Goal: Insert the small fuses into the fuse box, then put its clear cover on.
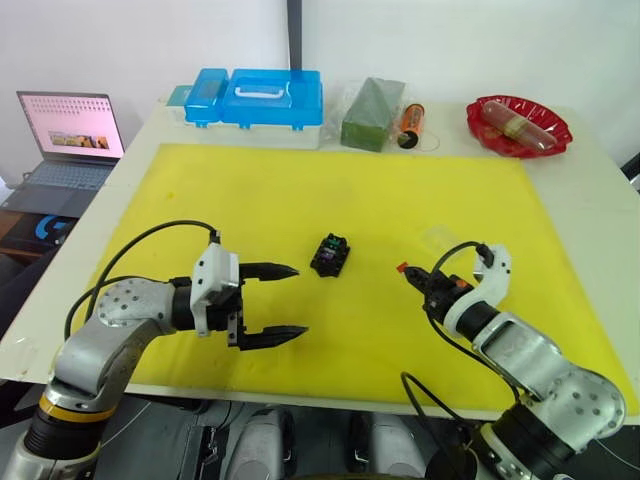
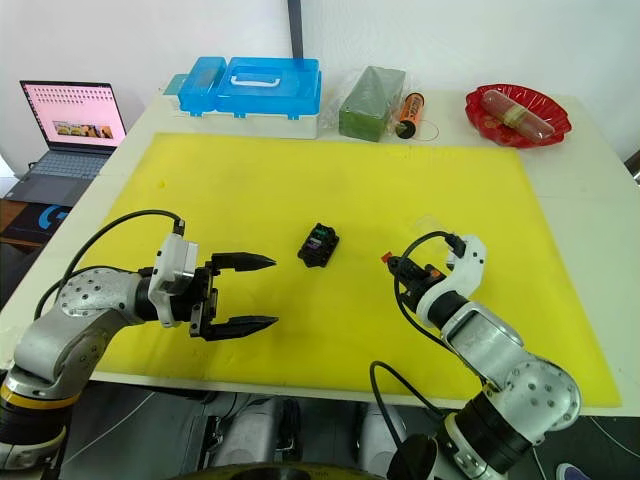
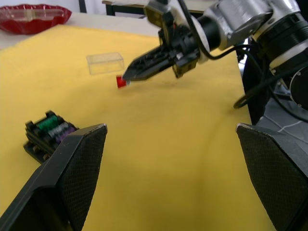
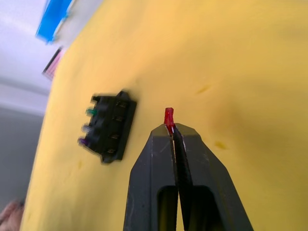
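fuse box [image 1: 330,254], a small black rectangular plastic block with rows of slots, lies near the middle of the yellow mat [image 1: 300,200] covering the white bench [image 1: 590,190]; green and purplish fuses sit in its slots, seen in the left wrist view. right end effector [image 1: 405,270], to the right of the block and apart from it, has its two black fingers pressed together on a tiny red plastic blade fuse [image 4: 169,116], which sticks out past the fingertips just above the mat. clear cover [image 3: 105,62], a small transparent rectangular plastic cap, rests on the mat just beyond the red fuse, on the far side from the robot. left end effector [image 1: 288,301] hovers to the left of the block, fingers spread wide and holding nothing. along the far edge of the bench stand a big blue plastic case [image 1: 255,97], a dark green rectangular block [image 1: 372,113], an orange cylinder [image 1: 411,124] lying on its side, and a red glossy dish [image 1: 518,125]. an open laptop [image 1: 65,145] sits off the bench to the left.
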Tool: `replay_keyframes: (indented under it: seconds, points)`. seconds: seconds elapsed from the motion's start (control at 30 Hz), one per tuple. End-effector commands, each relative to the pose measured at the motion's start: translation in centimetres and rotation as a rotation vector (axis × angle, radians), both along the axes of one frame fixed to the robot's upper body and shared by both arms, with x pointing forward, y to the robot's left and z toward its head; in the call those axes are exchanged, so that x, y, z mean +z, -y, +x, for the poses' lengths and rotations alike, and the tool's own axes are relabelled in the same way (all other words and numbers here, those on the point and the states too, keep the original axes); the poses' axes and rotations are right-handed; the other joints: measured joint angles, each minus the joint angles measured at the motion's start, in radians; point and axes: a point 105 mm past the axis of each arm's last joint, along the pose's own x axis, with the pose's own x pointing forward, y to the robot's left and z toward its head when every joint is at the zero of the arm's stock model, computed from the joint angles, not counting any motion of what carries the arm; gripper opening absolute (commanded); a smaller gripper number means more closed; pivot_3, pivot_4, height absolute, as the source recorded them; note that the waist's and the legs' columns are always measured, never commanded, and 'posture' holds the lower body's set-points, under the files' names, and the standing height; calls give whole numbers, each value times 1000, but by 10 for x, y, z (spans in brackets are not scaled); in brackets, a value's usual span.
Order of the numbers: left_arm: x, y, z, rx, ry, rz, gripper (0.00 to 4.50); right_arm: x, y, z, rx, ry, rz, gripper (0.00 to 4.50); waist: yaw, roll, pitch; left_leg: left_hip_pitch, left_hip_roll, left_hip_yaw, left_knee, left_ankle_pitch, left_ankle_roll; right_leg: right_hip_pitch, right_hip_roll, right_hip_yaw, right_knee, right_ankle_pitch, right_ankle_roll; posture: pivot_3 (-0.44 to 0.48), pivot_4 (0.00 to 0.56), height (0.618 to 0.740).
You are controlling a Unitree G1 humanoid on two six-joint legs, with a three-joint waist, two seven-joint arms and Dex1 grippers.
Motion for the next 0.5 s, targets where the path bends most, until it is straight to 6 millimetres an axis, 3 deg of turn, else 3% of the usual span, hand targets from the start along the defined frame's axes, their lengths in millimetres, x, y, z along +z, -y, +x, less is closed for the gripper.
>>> replay_keyframes:
  seconds: [0.03,0.3,0.5]
  points:
    - [6,3,-7,-31,43,-7,4500,-2,-32,-16,41,-122,216,30,-11,1,2,0,0,0,-1,0,0,0,0,0,0,0,0,0,150,740]
    - [3,3,-9,-34,45,-5,4500,-5,-31,-28,100,-210,167,30,-21,-1,1,1,-1,4,-2,-1,2,-3,2,7,1,1,6,0,150,740]
    - [0,5,-11,-24,41,-12,4500,-4,-27,-25,92,-211,148,30,-16,-1,1,0,0,4,-1,-1,2,-3,2,7,1,1,6,0,150,740]
